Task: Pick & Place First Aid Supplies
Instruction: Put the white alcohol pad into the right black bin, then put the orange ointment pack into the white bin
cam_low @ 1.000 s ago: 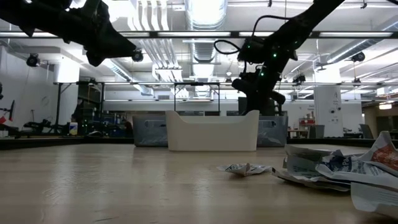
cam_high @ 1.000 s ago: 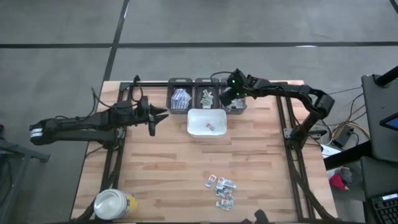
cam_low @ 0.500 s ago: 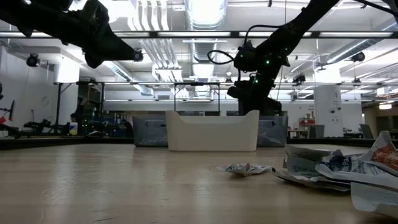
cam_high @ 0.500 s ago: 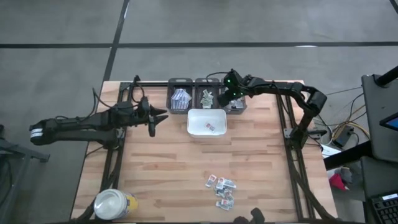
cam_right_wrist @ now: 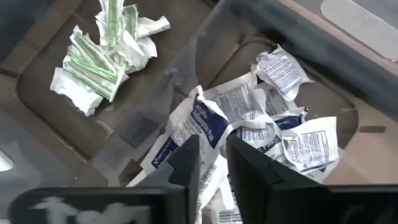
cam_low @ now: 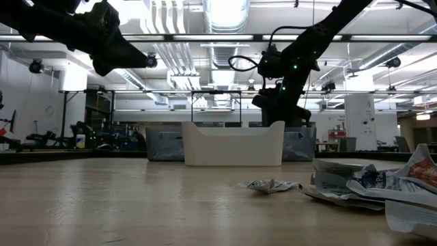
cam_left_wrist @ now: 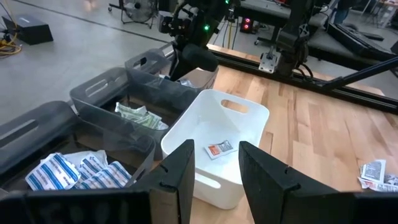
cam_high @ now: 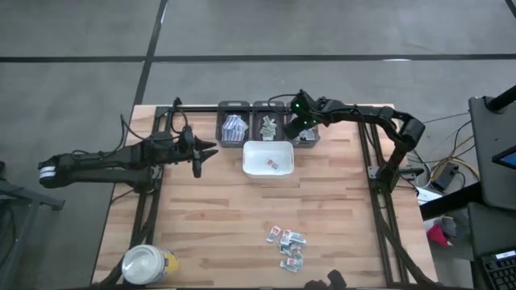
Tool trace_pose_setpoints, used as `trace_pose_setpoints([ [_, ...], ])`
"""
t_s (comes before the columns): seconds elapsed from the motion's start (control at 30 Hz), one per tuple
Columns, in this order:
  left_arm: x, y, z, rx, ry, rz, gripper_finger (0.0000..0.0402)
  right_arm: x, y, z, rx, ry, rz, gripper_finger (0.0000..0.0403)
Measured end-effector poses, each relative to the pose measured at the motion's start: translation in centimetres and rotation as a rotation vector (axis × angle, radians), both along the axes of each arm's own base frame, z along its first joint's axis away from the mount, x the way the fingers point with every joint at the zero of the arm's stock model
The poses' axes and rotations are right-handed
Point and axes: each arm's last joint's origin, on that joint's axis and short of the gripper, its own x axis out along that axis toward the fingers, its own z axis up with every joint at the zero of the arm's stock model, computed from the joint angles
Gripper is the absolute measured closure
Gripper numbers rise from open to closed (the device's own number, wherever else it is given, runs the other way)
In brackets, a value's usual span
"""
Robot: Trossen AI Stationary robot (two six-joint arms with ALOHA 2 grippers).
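My right gripper (cam_high: 297, 129) (cam_right_wrist: 212, 163) points steeply down into the right-hand grey bin (cam_high: 310, 138), its fingers a little apart. Right at the fingertips a crumpled white packet with blue print (cam_right_wrist: 202, 121) lies on the bin's heap of first aid supplies (cam_right_wrist: 280, 134). More first aid supplies lie in a loose pile (cam_high: 288, 244) on the near part of the table. My left gripper (cam_high: 208, 150) (cam_left_wrist: 216, 168) hangs open and empty above the table, left of the bins. My right gripper stands over the blue-printed packet (cam_right_wrist: 198, 134) from above, slanting down. Its own fingers hide the packet's near end, so I cannot tell whether they touch it. The packet rests on the other packets in the bin.
A white tray (cam_high: 250, 161) (cam_left_wrist: 249, 112) with one red-printed packet (cam_left_wrist: 221, 149) stands just in front of three grey bins. The middle bin (cam_high: 268, 125) holds green-printed packets (cam_right_wrist: 99, 56), the left one (cam_high: 233, 125) blue-striped ones. A white-lidded yellow jar (cam_high: 147, 264) stands at the near left corner.
My right gripper has tipped a little further downward over the right-hand bin and dipped slightly toward it. My left arm has kept still.
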Motion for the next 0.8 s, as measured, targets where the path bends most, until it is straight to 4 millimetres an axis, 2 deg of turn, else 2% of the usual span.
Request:
trace_pose_setpoints([
  [0.13, 0.0, 0.0, 0.0, -0.002, 0.000, -0.009, 0.0282, -0.1, 0.0, 0.3, -0.007, 0.011, 0.014, 0.0295],
  [0.3, 0.0, 0.0, 0.0, 0.000, 0.001, -0.010, 0.0282, -0.2, 0.0, 1.6, -0.007, 0.056, 0.002, 0.0279],
  [0.43, 0.0, 0.0, 0.0, 0.010, 0.004, -0.012, 0.0282, -0.5, 0.1, 3.1, -0.047, 0.145, 0.007, 0.0280],
  [0.6, 0.0, 0.0, 0.0, -0.004, -0.001, -0.009, 0.0282, -0.7, 0.5, 5.2, -0.057, 0.150, 0.022, 0.0292],
  [0.8, 0.0, 0.0, 0.0, -0.058, -0.017, 0.003, 0.0282, -1.4, 2.8, 7.9, -0.041, 0.124, 0.130, 0.0307],
])
